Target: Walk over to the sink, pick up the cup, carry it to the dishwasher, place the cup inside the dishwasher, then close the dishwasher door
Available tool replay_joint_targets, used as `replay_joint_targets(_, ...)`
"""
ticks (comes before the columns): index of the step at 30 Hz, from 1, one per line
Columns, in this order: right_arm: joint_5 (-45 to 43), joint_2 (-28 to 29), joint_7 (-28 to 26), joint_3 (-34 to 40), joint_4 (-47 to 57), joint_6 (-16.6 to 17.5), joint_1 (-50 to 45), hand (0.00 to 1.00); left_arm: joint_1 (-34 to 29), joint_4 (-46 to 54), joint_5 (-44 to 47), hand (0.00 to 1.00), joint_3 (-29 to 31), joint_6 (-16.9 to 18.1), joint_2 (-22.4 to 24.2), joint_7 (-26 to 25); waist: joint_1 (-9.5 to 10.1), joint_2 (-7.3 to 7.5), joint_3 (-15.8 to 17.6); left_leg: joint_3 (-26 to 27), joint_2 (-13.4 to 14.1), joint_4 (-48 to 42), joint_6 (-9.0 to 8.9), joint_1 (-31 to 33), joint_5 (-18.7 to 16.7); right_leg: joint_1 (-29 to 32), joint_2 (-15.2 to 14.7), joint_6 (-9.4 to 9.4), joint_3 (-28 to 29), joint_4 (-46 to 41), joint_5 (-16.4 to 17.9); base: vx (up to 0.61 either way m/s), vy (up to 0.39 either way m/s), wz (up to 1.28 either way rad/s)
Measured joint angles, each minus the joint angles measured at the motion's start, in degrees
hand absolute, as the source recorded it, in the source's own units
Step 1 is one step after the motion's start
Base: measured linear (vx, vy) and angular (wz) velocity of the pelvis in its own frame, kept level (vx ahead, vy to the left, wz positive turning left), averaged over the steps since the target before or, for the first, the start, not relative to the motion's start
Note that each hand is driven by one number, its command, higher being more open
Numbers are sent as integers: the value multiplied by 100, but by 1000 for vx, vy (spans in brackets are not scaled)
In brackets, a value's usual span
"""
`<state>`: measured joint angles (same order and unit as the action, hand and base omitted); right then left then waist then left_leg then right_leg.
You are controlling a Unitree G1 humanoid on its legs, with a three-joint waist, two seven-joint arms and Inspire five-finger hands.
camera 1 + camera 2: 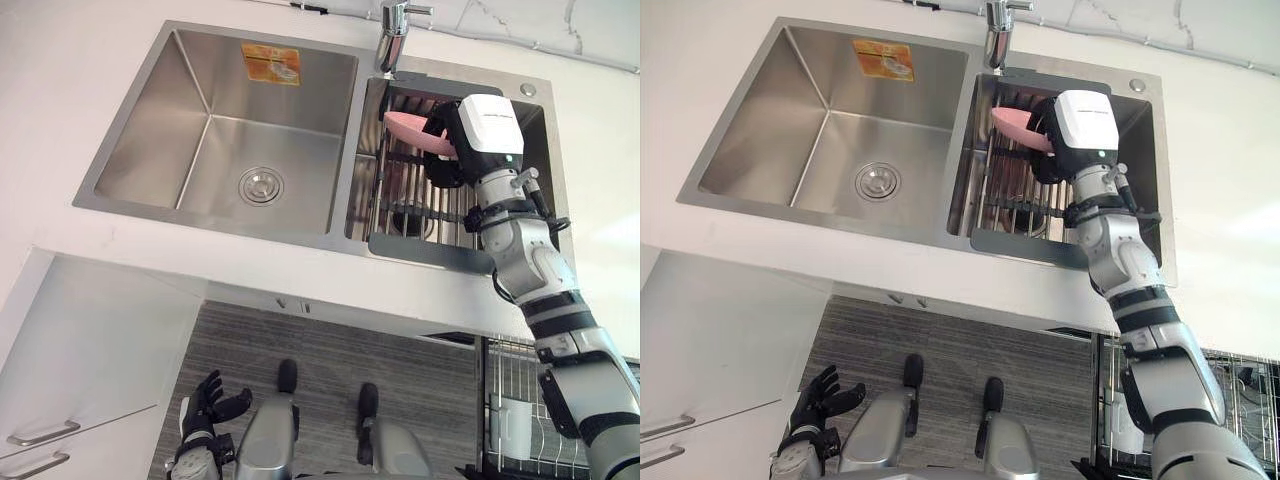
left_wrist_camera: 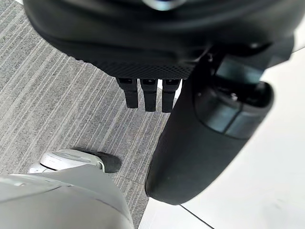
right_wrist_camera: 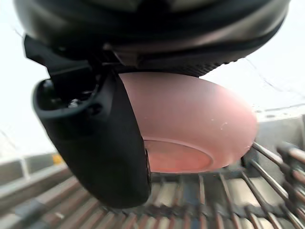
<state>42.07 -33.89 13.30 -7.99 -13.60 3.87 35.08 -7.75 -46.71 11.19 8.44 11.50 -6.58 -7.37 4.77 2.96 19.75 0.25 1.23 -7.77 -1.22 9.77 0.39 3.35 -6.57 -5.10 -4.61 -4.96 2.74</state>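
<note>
Fingers (image 1: pixel 437 127) of right hand (image 1: pixel 446 160) round cup (image 3: pixel 190 124), above sink rack (image 1: pixel 400 190)

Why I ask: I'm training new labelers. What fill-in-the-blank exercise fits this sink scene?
The right hand grips a ____ cup.
The cup is over the wire rack in the ____ basin of the sink.
The left hand, holding nothing, is ____, not shut.
Missing: pink; right; open.

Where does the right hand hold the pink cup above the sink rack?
By its rounded side wall, coming from above. The cup is held tilted above the rack, base showing, its wall smooth and bulging with no handle in sight. The right hand is over it.
</note>
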Motion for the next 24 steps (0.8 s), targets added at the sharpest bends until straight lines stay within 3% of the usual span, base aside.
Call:
replay_joint_targets(8, -5, 221, 228, 1030, 1971, 358, -1544, 30, -35, 138, -143, 90, 19, -15, 10, 20, -187, 78, -56, 171, 1, 194, -3, -424, -77, -240, -13, -22, 138, 3, 22, -7, 5, -11)
replay_joint_targets(12, -34, 562, 315, 1479, 2559, 416, -2385, 30, -113, 99, -240, 90, 8, -49, 4, 32, -375, 161, -343, 210, 2, 261, -5, -515, -78, -283, -14, -30, 169, 13, 41, 7, -3, -4)
replay_joint_targets(20, -214, 1202, 623, 2131, 3564, 604, -3526, 30, -157, -129, -441, 90, -104, -80, 32, 122, -571, 157, -778, 311, 25, 239, -28, -635, -119, -396, -3, -27, 300, 87, 43, -21, -4, -8)
replay_joint_targets(24, -248, 1316, 672, 2136, 3684, 665, -3794, 30, -185, -131, -434, 90, -100, -69, 57, 115, -577, 90, -815, 537, 139, -379, -120, -500, -530, -279, 81, -5, 658, 4, 51, -85, 24, -45)
